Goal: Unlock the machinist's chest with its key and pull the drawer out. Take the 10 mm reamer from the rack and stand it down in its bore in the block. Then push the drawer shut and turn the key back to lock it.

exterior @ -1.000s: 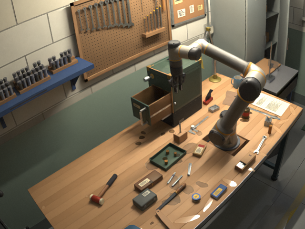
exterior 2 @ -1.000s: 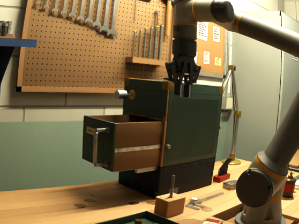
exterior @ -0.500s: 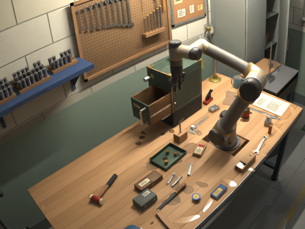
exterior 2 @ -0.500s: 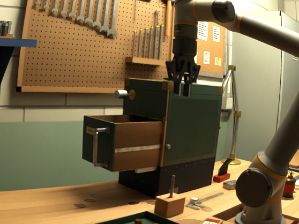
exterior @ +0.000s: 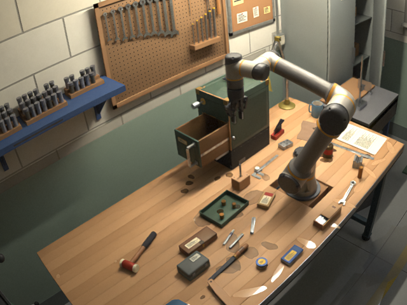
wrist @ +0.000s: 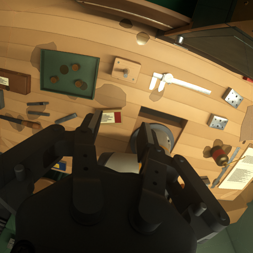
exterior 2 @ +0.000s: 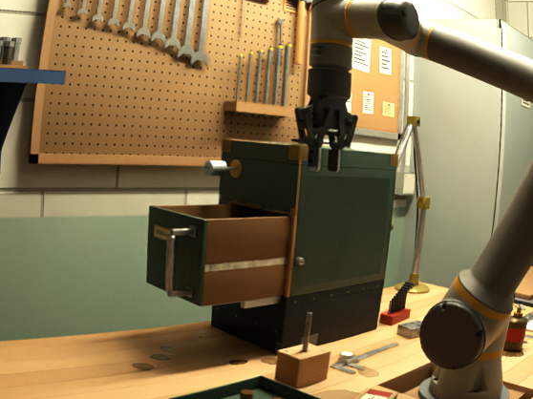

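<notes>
The green machinist's chest (exterior: 235, 118) stands at the back of the bench with its drawer (exterior: 200, 139) (exterior 2: 217, 252) pulled out to the left. The key (exterior: 196, 104) (exterior 2: 217, 167) sticks out of the lock above the drawer. A thin reamer (exterior: 240, 170) (exterior 2: 307, 331) stands upright in the wooden block (exterior: 240, 182) (exterior 2: 302, 365) (wrist: 126, 70) on the bench in front of the chest. High above that block, level with the chest's top edge, my gripper (exterior: 237, 115) (exterior 2: 325, 164) (wrist: 119, 126) hangs open and empty, pointing straight down.
Behind the chest a pegboard (exterior: 157, 42) holds wrenches and a rack of reamers (exterior 2: 265, 80). A green tray (exterior: 224, 207) (wrist: 68, 73), calipers (wrist: 174, 82), small boxes, a file and a hammer (exterior: 138, 252) lie on the near bench. My arm's base (exterior: 300, 187) stands to the right.
</notes>
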Robot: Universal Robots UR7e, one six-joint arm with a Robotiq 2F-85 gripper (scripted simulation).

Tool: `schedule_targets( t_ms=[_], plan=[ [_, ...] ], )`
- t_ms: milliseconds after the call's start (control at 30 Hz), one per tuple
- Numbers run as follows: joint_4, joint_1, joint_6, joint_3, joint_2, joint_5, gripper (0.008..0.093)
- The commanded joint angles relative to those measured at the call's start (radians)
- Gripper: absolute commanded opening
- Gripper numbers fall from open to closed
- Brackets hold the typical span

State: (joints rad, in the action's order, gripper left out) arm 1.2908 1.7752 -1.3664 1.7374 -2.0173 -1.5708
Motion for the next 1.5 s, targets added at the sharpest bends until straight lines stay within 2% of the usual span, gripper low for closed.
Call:
schedule_targets(
  t_ms=[0, 333, 667, 1033, 1467],
  plan=[
    [0.001, 0.000, 0.000, 0.000, 0.000, 0.000, 0.0480],
    [0.016, 0.000, 0.000, 0.020, -0.004, 0.000, 0.0480],
    [0.064, 0.000, 0.000, 0.080, -0.016, 0.000, 0.0480],
    [0.158, 0.000, 0.000, 0.190, -0.033, 0.000, 0.0480],
    [0.313, 0.000, 0.000, 0.351, -0.040, 0.000, 0.0480]
  ],
)
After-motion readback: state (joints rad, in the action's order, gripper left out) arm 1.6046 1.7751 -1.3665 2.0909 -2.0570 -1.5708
